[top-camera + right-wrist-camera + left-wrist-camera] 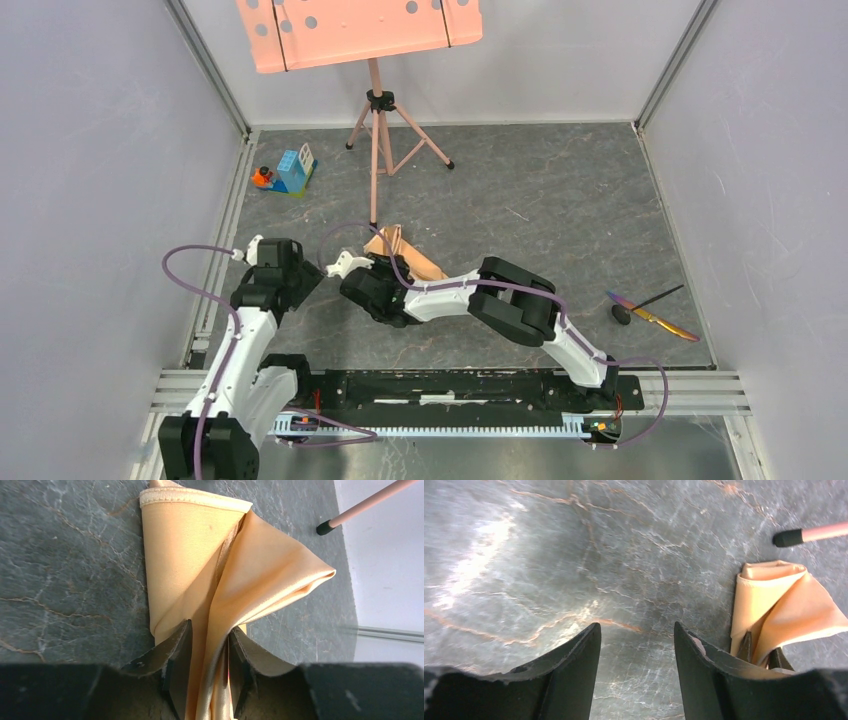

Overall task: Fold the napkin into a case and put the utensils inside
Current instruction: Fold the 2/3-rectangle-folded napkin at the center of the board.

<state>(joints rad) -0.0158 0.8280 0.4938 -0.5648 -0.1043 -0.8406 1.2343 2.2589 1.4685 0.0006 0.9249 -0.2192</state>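
**On a grey marbled table, a peach napkin between two arms**

A dark grey, veined table (560, 200) fills the pale-walled booth. At the back stands a pink music stand (376, 140) with its perforated tray (360, 30), and a small cluster of toy blocks (290, 172) sits by the left wall.

We see the napkin (405, 255) near the middle of the table, just in front of the stand's nearest foot (325, 528). It is partly folded. One hemmed panel lies flat, and a second layer rises in a soft, rounded ridge (280, 585).

The right gripper (210, 655) reaches in from the right with its jaws set narrow. A fold of the cloth runs straight between them. We cannot tell whether they are pinching the fold or only flanking it.

The left gripper (636, 675) hangs low over bare table just to the left of the napkin (774, 605). Its jaws are apart and nothing is between them. From its own camera we see the other arm's dark fingertips (744, 647) poking up through the cloth.

The utensils (650, 310) lie well apart from the napkin, by the table's right edge. We make out a black piece with a round head crossing a gold-orange one.
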